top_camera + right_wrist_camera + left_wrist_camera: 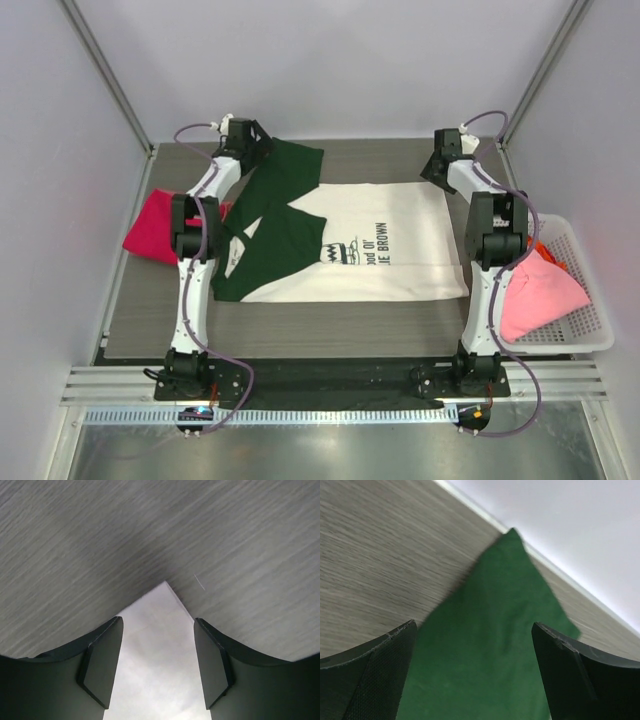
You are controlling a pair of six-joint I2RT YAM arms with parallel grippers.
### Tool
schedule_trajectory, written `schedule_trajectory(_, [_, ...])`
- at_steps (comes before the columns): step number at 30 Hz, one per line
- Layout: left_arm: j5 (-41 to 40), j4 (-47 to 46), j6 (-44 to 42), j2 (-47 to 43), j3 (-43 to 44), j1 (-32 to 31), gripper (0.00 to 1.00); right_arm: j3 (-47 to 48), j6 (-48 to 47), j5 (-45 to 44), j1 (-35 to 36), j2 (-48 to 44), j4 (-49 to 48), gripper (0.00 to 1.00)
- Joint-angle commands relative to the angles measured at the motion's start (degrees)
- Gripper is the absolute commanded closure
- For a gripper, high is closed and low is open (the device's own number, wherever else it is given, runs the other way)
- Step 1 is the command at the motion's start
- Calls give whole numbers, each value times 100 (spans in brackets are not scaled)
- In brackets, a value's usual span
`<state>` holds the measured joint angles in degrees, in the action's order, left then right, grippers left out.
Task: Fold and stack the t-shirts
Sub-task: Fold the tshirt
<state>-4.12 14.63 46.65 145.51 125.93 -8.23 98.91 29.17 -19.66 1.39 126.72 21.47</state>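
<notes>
Cream shirt (370, 250) spread flat mid-table, green sleeve (495, 645) laid out far left. Left gripper (475, 630) set wide over sleeve. Right gripper (157, 625) parted astride far-right corner, nothing clamped. Red shirt (150, 235) left; pink shirt (540, 290) in basket (592, 312) right.

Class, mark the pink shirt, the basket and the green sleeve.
pink shirt (540, 290), top view, middle of the bundle.
basket (580, 265), top view, bare lattice right of the shirt.
green sleeve (500, 630), left wrist view, mid-cloth.

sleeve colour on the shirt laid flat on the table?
Dark green sleeves, on a cream-white shirt; the top external view shows it best.
</notes>
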Motion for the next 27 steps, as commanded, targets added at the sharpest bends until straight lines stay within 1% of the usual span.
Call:
schedule_trajectory(1, [-36,-92,-130,231,336,23,4,619,36,-266,11,344,-29,36])
schedule_trajectory(5, [77,-101,-25,565,555,32,5,963,98,-83,-24,722,32,37])
schedule_trajectory(8, [157,-110,151,724,643,49,10,990,124,32,-25,846,50,40])
schedule_trajectory(9, [244,-136,221,794,652,49,16,963,150,67,-16,863,41,42])
schedule_trajectory(11, [254,-171,230,847,652,49,21,910,151,129,-16,872,41,45])
schedule_trajectory(12, [254,-189,239,882,644,58,25,893,151,138,-16,881,24,50])
schedule_trajectory(15, [341,-215,283,926,635,58,29,867,124,59,-16,890,-3,63])
schedule_trajectory(18, [394,-294,370,970,591,58,29,831,133,50,-16,872,-12,64])
schedule_trajectory(20, [640,-399,476,1040,608,58,28,770,150,32,-16,820,-38,65])
schedule_trajectory(21, [693,-435,494,1067,626,58,27,735,159,6,-16,794,-90,69])
schedule_trajectory(23, [746,-444,476,1128,687,58,28,612,177,-29,-16,758,-161,70])
schedule_trajectory(26, [667,-382,424,1137,687,67,32,533,177,6,-24,723,-214,71])
schedule_trajectory(27, [676,-374,415,1129,696,84,37,506,186,15,-25,706,-249,71])
